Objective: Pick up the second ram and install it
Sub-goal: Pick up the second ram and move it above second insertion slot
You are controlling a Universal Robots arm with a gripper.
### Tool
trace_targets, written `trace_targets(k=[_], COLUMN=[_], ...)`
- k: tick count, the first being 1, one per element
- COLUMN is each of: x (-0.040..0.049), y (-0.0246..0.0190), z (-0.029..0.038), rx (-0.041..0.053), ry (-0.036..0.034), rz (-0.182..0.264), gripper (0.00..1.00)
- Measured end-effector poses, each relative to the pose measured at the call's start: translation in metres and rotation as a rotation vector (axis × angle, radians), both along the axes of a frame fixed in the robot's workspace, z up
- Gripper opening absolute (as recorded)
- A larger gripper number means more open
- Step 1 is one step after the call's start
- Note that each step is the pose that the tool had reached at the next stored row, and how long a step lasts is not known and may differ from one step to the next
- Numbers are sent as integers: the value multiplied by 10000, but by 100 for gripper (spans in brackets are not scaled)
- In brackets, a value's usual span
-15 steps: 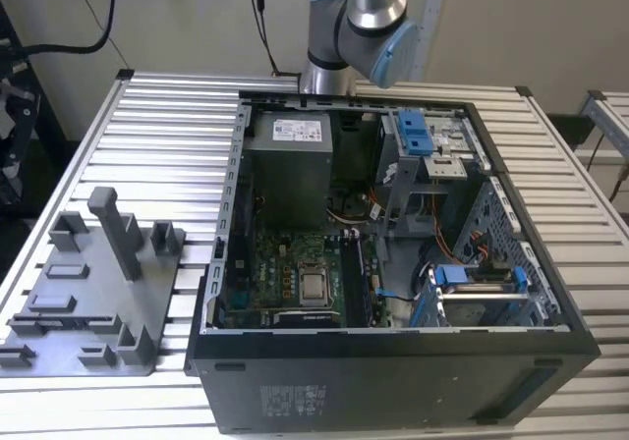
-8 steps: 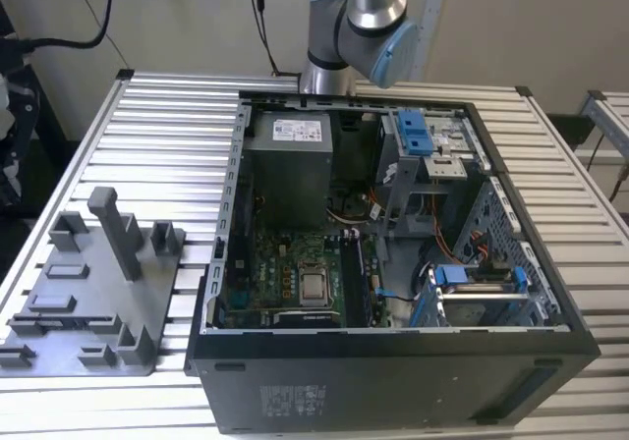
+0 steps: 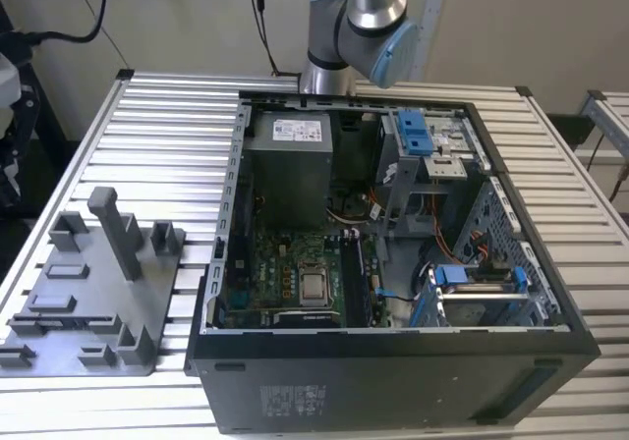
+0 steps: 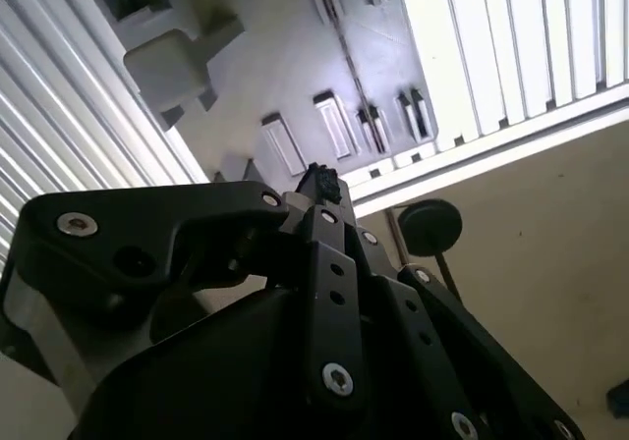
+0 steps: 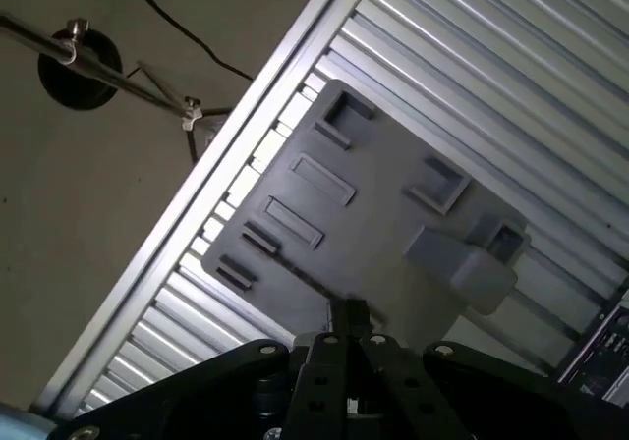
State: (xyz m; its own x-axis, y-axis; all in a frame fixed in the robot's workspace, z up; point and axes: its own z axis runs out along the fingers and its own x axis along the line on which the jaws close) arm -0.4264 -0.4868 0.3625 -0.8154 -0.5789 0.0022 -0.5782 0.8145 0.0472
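One claw [image 5: 349,313] hangs over grey tray [image 5: 373,204] near table [image 5: 491,57] edge.

Legible text: none.
A pale label [image 3: 300,129] on the power supply [image 3: 287,180] and a printed label [image 3: 292,398] on the computer case [image 3: 413,386] are noted; no print can be made out.

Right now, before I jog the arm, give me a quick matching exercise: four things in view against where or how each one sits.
Things:
1 grey tray
2 computer case
3 robot arm
4 gripper

States:
A black, aimed at the tray in both wrist views
B open, motherboard exposed
C on the slatted table, at the exterior view's left
D rising behind the case

Pairs: 1-C, 2-B, 3-D, 4-A.
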Motion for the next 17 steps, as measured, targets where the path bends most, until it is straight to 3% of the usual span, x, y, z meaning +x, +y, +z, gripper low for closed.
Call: trace_targets(k=[17], x=[0], y=[0], z=[-27], rx=[-1], ry=[-7], rz=[2957], gripper=[11])
